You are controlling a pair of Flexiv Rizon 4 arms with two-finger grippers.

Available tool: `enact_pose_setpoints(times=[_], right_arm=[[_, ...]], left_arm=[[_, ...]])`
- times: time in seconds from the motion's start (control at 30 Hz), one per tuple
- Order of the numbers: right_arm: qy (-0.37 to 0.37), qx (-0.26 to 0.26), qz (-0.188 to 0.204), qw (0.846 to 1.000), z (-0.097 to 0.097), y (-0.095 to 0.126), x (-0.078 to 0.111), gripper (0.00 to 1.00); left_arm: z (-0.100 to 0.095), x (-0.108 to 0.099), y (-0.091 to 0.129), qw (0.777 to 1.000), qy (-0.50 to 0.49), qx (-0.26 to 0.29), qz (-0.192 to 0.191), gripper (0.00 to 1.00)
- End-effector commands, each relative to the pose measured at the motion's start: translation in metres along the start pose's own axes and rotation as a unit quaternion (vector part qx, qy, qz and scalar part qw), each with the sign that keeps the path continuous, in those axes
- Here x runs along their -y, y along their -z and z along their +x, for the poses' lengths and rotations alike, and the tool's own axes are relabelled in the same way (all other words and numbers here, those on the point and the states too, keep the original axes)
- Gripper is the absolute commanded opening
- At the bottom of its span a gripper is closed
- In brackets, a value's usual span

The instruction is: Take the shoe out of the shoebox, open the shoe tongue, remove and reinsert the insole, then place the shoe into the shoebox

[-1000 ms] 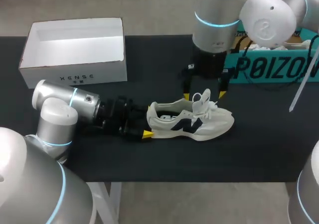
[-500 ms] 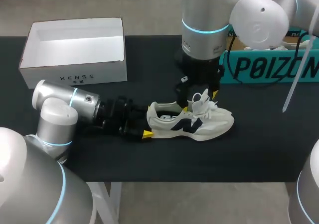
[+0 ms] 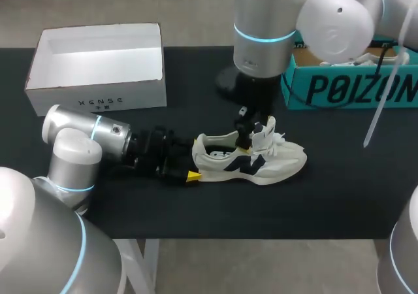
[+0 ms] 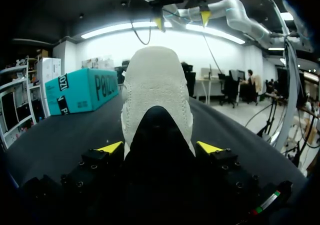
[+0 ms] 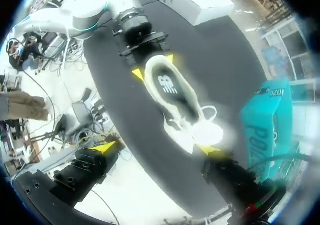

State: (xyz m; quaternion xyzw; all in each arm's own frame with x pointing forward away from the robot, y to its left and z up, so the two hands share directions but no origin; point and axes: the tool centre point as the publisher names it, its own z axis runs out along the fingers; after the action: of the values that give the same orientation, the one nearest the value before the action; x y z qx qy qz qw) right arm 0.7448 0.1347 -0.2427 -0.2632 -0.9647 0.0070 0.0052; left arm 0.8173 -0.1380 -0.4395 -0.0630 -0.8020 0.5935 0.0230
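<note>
A white sneaker (image 3: 256, 158) with dark side marks lies on its sole on the black table (image 3: 196, 209), toe to the right. My left gripper (image 3: 194, 164) is shut on its heel; in the left wrist view the heel (image 4: 157, 115) fills the gap between the yellow fingertips (image 4: 110, 147). My right gripper (image 3: 251, 136) hangs open just above the raised tongue and laces. In the right wrist view the sneaker (image 5: 175, 97) lies ahead of that open gripper (image 5: 156, 148), with the left gripper (image 5: 145, 47) at its heel. The white shoebox (image 3: 98, 62) stands empty at the back left.
A teal box (image 3: 353, 78) stands at the back right, behind the right arm; it also shows beside the sneaker as the teal box (image 4: 82, 90). The table's front edge runs just below the sneaker.
My right arm has swung left, bringing its open gripper from behind the sneaker to right over the tongue. The left arm and the sneaker have not moved.
</note>
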Motion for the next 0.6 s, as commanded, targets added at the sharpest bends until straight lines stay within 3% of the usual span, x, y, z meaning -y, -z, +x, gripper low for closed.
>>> enact_pose_setpoints(times=[0.03, 0.17, 0.27, 0.33, 0.6], right_arm=[[0.113, -0.011, -0.016, 0.993, 0.005, 0.001, -0.007, 1.00], [0.164, -0.024, -0.036, 0.986, 0.013, -0.001, -0.018, 1.00], [0.180, -0.007, -0.021, 0.983, 0.019, -0.004, -0.027, 1.00], [0.094, -0.002, 0.019, 0.995, 0.012, -0.007, -0.029, 1.00], [0.094, -0.002, 0.019, 0.995, 0.012, -0.007, -0.029, 1.00]], left_arm=[[0.000, -0.003, -0.001, 1.000, 0.000, 0.000, 0.000, 0.00], [0.000, -0.003, -0.001, 1.000, 0.000, 0.000, 0.000, 0.00], [0.000, -0.003, -0.001, 1.000, 0.000, 0.000, 0.000, 0.00], [0.000, -0.003, -0.001, 1.000, 0.000, 0.000, 0.000, 0.00], [0.000, -0.003, -0.001, 1.000, 0.000, 0.000, 0.000, 0.00]])
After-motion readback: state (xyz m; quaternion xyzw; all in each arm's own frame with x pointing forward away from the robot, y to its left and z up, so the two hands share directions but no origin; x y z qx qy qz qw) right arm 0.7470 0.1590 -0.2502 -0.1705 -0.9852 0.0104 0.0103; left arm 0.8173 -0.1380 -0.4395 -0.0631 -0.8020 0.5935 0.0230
